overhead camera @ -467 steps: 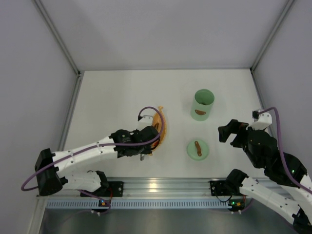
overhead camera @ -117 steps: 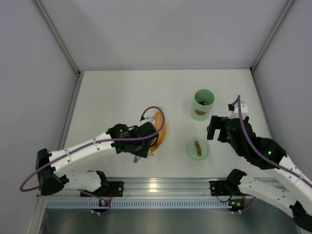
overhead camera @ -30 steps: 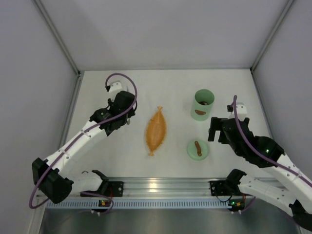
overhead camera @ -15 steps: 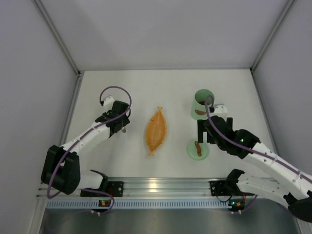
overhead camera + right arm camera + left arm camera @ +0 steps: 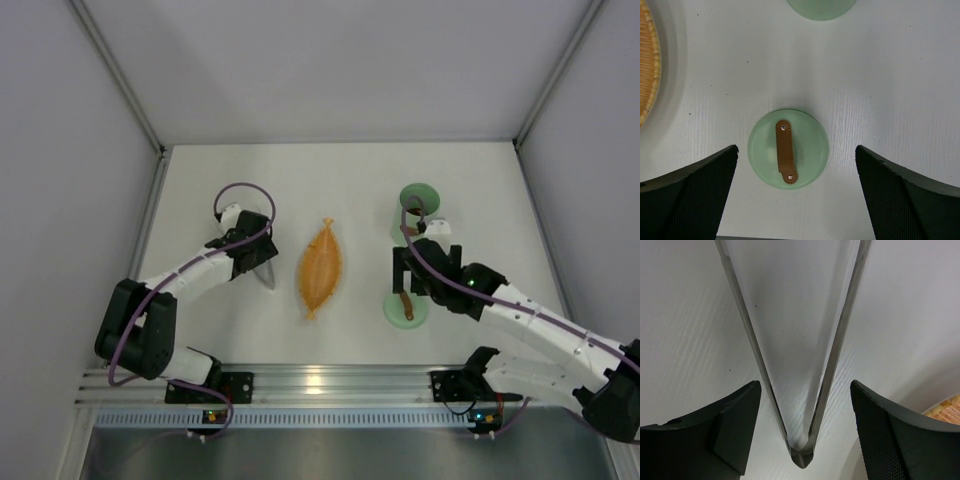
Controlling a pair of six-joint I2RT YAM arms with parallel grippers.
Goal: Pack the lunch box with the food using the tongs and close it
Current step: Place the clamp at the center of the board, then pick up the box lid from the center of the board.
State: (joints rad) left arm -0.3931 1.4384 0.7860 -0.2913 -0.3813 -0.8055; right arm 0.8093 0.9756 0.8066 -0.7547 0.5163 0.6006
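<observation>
The silver tongs (image 5: 801, 390) lie flat on the table, their joined end between my left gripper's (image 5: 805, 427) open jaws with a gap on each side. In the top view the tongs (image 5: 266, 275) rest left of the orange tray. My right gripper (image 5: 797, 197) hangs open above the flat green lid (image 5: 788, 148) with its brown handle, not touching it. The mint lunch box (image 5: 418, 199) stands just beyond, partly hidden by the right arm; only its base (image 5: 821, 6) shows in the right wrist view. The food is hidden from view.
The orange leaf-shaped tray (image 5: 320, 268) lies between the two grippers, and its edge (image 5: 647, 75) shows at the left of the right wrist view. Grey walls enclose the white table on three sides. The arm bases and a metal rail (image 5: 330, 382) run along the near edge.
My left gripper moved away from the tray, opened and let go of the tongs, which now lie on the table. My right arm swung left and now hangs over the lid.
</observation>
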